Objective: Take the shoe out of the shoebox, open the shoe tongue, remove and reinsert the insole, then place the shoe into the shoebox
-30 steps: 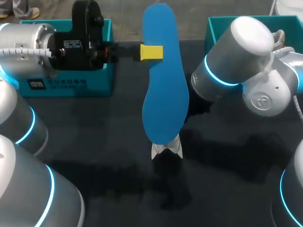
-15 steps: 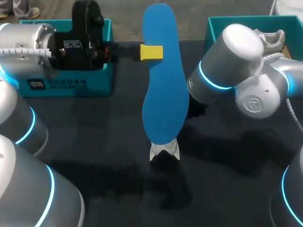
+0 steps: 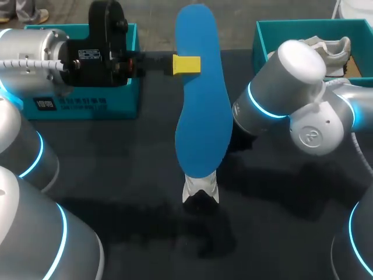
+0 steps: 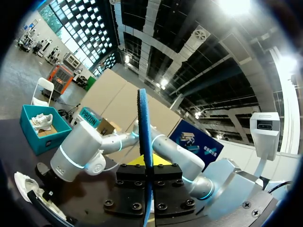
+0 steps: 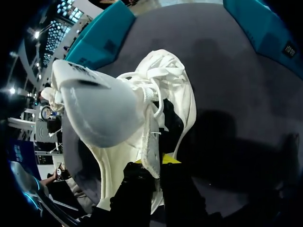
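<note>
A blue insole (image 3: 201, 99) stands upright above the table, with my left gripper (image 3: 186, 64) shut on its edge. In the left wrist view the insole (image 4: 144, 123) shows edge-on between the fingers of that gripper (image 4: 147, 163). Below it, a white shoe (image 3: 201, 190) peeks out on the dark table. My right gripper (image 5: 156, 165) is shut on the side wall of the white shoe (image 5: 142, 94), whose laces hang loose. In the head view the insole and the right arm (image 3: 285, 87) hide that gripper. A teal shoebox (image 3: 87, 105) stands at the back left.
A second teal box (image 3: 303, 28) at the back right holds another white shoe (image 3: 329, 49). The dark table (image 3: 140, 175) stretches between the two boxes. My right arm's elbow hangs over the right-hand part of the table.
My right arm has shifted, uncovering the shoe in the right box. The white shoe under the insole has moved slightly towards the table's near edge. The left arm and insole have not moved.
</note>
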